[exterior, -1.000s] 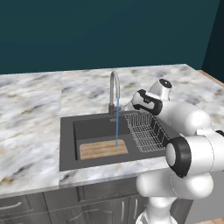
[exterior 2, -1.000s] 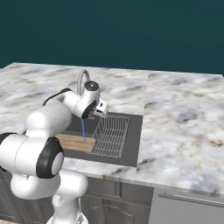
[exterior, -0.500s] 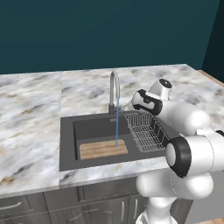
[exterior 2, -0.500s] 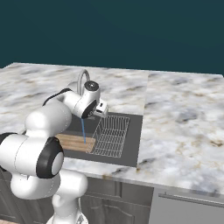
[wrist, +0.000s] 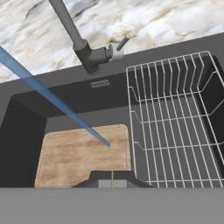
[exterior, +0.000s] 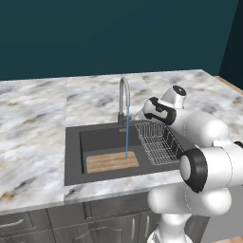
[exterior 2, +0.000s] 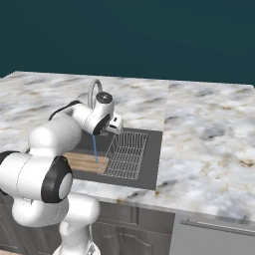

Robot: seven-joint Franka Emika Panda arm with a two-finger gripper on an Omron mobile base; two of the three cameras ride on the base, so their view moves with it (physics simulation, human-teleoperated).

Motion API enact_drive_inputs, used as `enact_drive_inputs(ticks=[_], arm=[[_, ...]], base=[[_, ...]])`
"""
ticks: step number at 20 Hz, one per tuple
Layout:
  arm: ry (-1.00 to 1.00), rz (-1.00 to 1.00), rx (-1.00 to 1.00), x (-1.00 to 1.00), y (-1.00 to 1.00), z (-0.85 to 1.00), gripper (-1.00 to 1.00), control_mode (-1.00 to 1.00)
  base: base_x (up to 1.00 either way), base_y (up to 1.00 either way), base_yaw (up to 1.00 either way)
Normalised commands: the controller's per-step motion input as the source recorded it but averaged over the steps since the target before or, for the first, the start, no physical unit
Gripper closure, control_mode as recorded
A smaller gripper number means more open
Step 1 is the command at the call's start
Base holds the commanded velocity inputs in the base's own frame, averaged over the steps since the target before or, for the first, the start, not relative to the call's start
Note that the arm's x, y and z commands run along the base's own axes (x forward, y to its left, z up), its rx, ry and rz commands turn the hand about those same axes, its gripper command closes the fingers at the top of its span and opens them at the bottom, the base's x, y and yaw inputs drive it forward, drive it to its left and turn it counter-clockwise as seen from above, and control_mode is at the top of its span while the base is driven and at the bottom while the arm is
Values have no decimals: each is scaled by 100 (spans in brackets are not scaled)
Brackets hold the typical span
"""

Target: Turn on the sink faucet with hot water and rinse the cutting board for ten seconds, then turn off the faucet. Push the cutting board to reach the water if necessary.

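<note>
Rinsing is in hand — water [wrist: 57, 103] strikes the cutting board [wrist: 78, 153] lying in the sink [exterior: 73, 156]. We hold the gripper [wrist: 113, 177] closed, empty; next we judge the faucet [wrist: 94, 54] lever needs turning off.

No legible text or markings anywhere.

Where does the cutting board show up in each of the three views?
Left base view: cutting board lies low in the basin, left of the wire rack.
Right base view: its end shows left of the rack, behind the arm.
Hand view: lower left.
Shared landmark: the water lands on it.
</note>
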Motion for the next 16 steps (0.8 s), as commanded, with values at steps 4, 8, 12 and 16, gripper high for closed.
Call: enact_drive_inputs(ticks=[4,8,12,16], arm=[[0,0,0,0,0,0,-100,-100],[0,0,0,0,0,0,-100,-100],[0,0,0,0,0,0,-100,-100],[0,0,0,0,0,0,-100,-100]], base=[[0,0,0],[0,0,0],[0,0,0],[0,0,0]])
